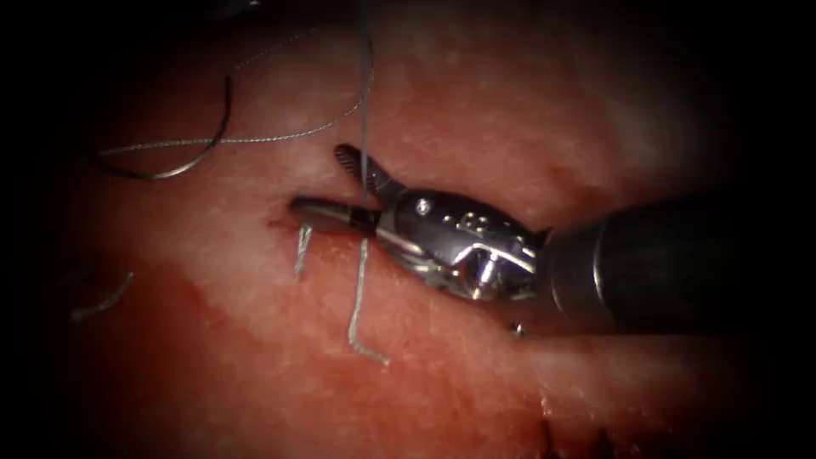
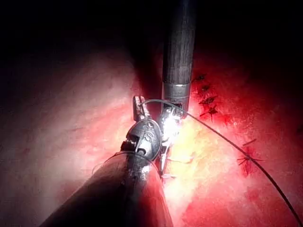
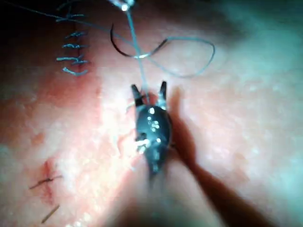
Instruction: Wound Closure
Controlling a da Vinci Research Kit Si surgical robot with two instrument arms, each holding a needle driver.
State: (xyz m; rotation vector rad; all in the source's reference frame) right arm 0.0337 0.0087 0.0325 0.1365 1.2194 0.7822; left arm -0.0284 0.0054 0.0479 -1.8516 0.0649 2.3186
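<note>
**Endoscope view.** The right tool [image 1: 316, 179] enters from three o'clock with its jaws wide apart, gripping nothing. They straddle the taut thread [image 1: 365, 102], which rises toward twelve o'clock. The lower jaw lies along the cut [image 1: 285, 212] in the tissue [image 1: 510, 127]. One needle [image 1: 191, 157] lies loose on the surface at ten o'clock, not in the tissue and held by neither tool. I count three short thread ends [image 1: 360, 297].

Risk: a closure here could sever the thread too near the knot, or nip the edge of the cut.

**Left wrist view.** The left tool [image 2: 138, 108] appears closed on the thread [image 2: 222, 139].

Risk: excess tension could tear the stitch out.

**Right wrist view.** The right tool [image 3: 149, 87] is open around the thread. Slack thread loops beside the needle [image 3: 119, 50] and could snag it. Finished stitches [image 3: 71, 47]: at least six by my count.
</note>
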